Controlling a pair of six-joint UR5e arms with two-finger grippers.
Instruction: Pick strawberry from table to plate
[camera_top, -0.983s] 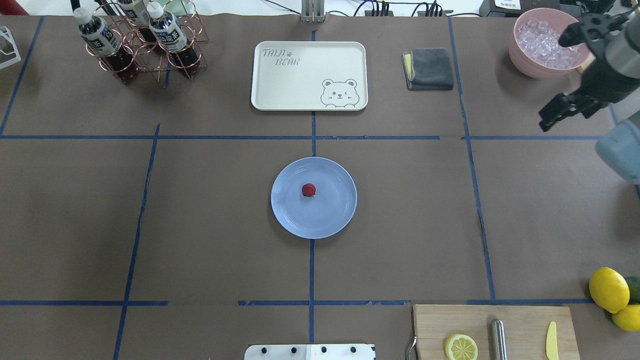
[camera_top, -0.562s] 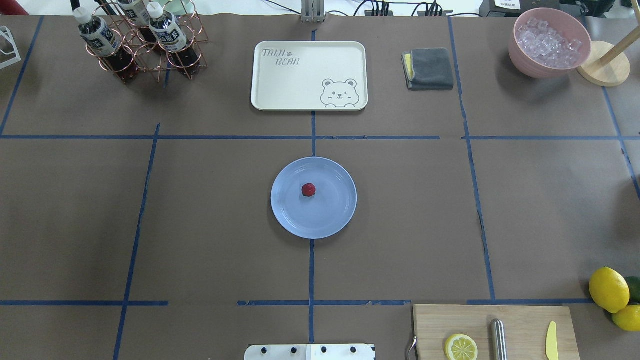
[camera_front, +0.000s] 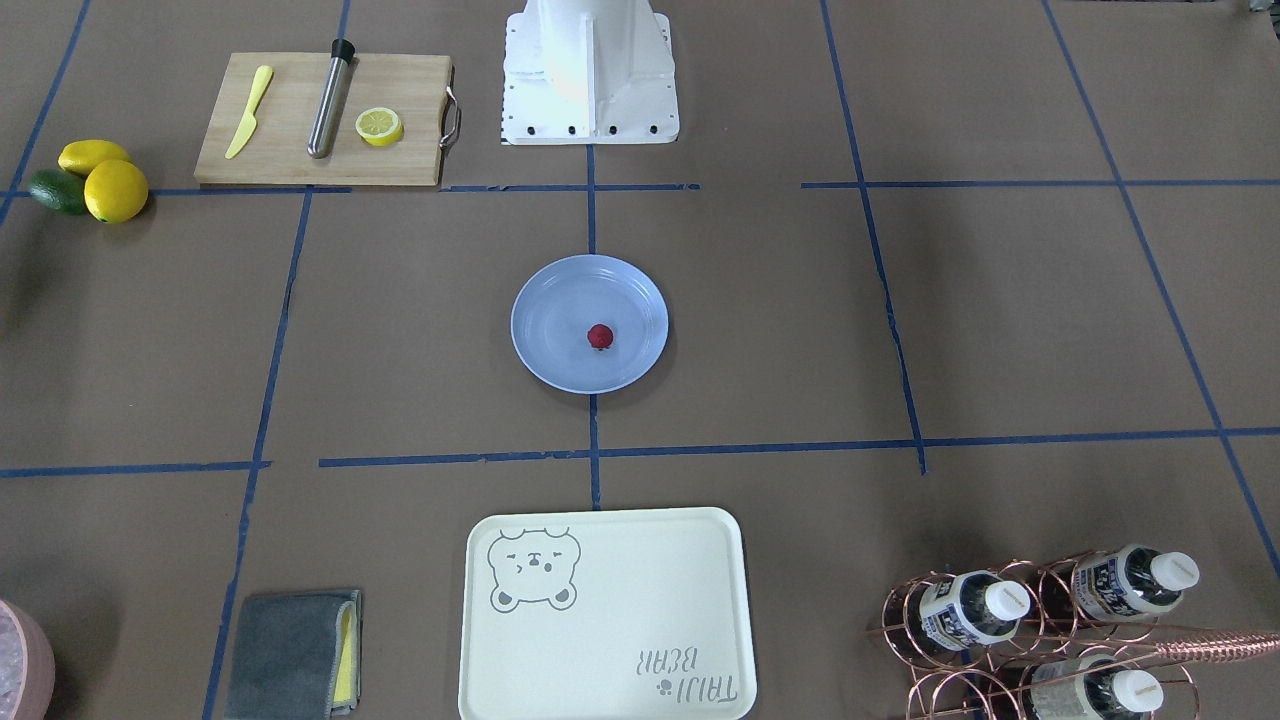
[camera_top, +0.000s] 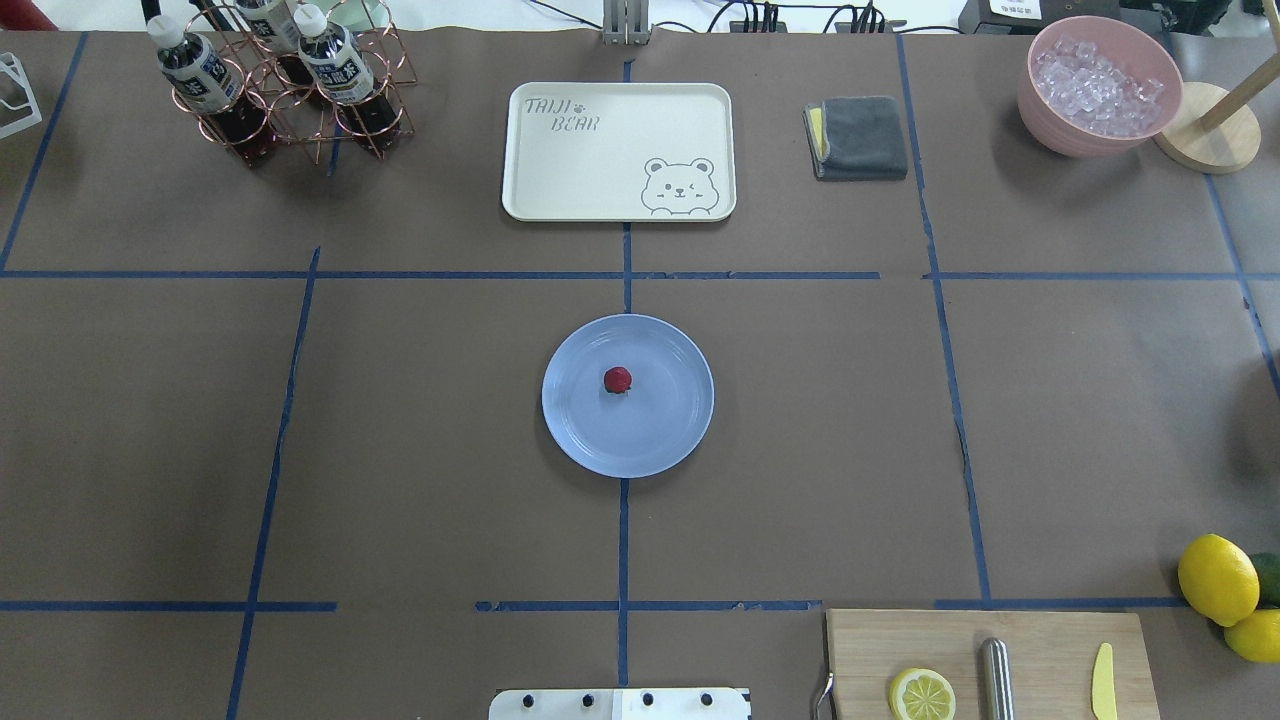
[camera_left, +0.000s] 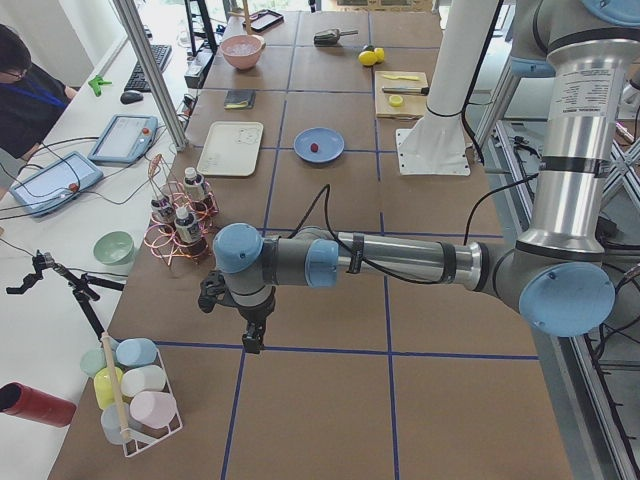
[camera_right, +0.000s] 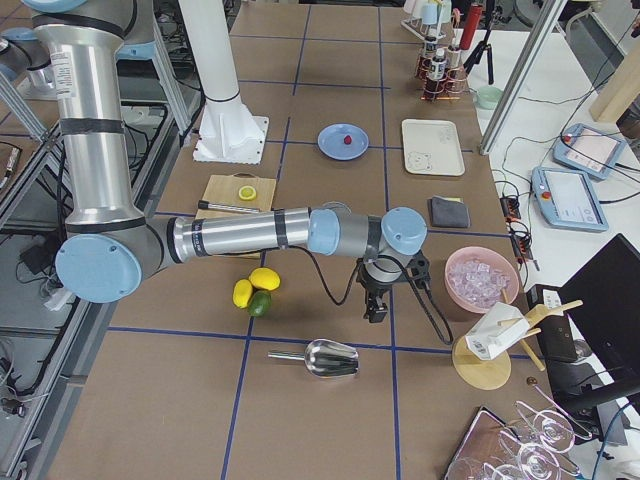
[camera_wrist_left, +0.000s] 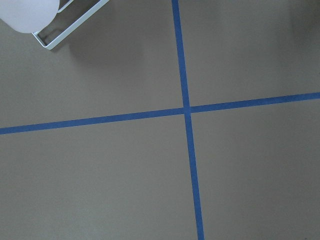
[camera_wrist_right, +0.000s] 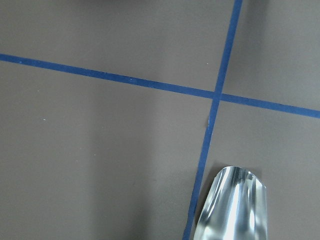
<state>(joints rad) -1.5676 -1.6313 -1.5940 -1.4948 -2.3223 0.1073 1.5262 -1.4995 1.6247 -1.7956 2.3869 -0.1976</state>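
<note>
**Inspector:** Begin with the largest item.

**Recorder:** Broad brown paper-covered table, flat, divided into a grid by blue tape lines.

**Inspector:** The arms?

**Recorder:** The silver-and-blue left arm reaches out low over the table's end on the robot's left and shows only in the left side view. The silver-and-blue right arm reaches out over the opposite end and shows mainly in the right side view. Both are well apart from the table's centre.

**Inspector:** Items on the surface?

**Recorder:** A cream rectangular tray with a bear drawing sits at the far side, on the centre tape line. A rectangular wooden cutting board lies at the near edge on the robot's right and carries a lemon half. A round light-blue glossy plate rests at mid-table on the same centre line, between the tray and the robot's base.

**Inspector:** The hands?

**Recorder:** The black two-finger left gripper points down over bare paper, near a tape crossing. The black two-finger right gripper points down near a shiny metal scoop that lies on the table. Both hands are wide open.

**Inspector:** The fruit?

**Recorder:** The tiny dark-red strawberry lies on the plate, inside the rim. It is slightly off centre toward the tray and well apart from both hands.
</note>
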